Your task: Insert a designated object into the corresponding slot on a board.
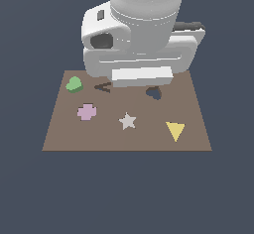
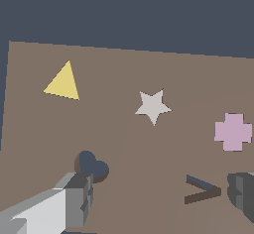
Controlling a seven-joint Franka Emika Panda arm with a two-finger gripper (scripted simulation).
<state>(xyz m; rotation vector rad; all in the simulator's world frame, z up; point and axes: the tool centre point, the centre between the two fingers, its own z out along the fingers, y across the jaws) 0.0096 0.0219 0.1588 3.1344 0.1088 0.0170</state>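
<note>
claw gapes wide and empty above board.

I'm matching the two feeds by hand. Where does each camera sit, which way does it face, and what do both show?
Exterior view: off the arm, raised, looking down at the board; the arm's bulky wrist and hand fill the top.
Wrist view: on the wrist, looking down at the board; two grey fingers show.
Shared: heart-shaped slot, yellow triangle, star, pink cross.

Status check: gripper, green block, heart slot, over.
Gripper open, empty, above the board. Green block sits at far corner, exterior view's left, ungrasped. Heart slot empty, nothing blocking it.
</note>
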